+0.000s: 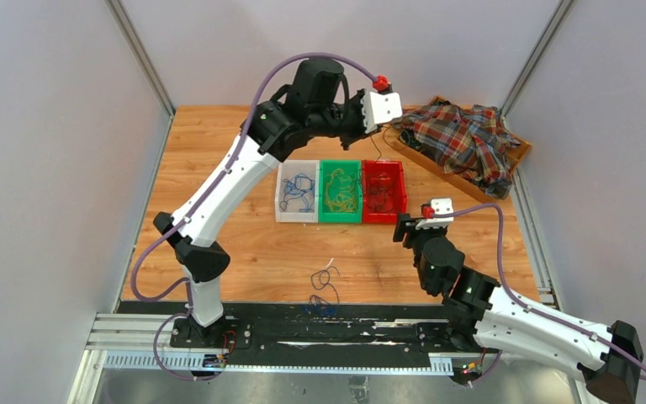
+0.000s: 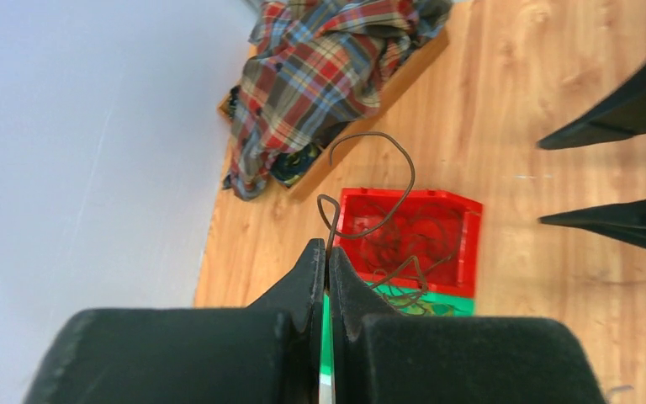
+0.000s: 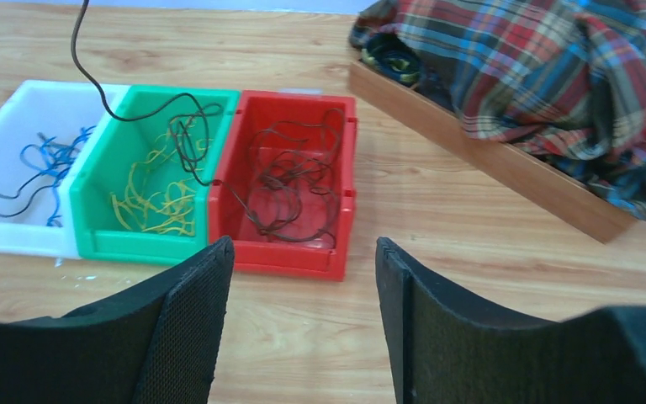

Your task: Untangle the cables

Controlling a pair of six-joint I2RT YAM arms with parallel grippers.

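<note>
The left gripper filled the foreground of its wrist view. Its fingers were pressed together and pinched one dark cable. This cable rose from the fingertips in a loose curl. In the right wrist view, the same cable hung down from above, crossed the green bin and ran on over the edge into the red bin.

The right gripper was held well above the table, just in front of the red bin. Its fingers stood wide apart with nothing between them.

Three bins stood side by side at mid-table:
- The white bin held blue cables and one dark strand.
- The green bin held yellow cables.
- The red bin held dark cables.

A few loose cables, dark and blue, lay on the table near the arm bases, well apart from the bins. The individual strands there were too thin to count.

A plaid shirt lay heaped in a wooden tray at the far right corner.
</note>
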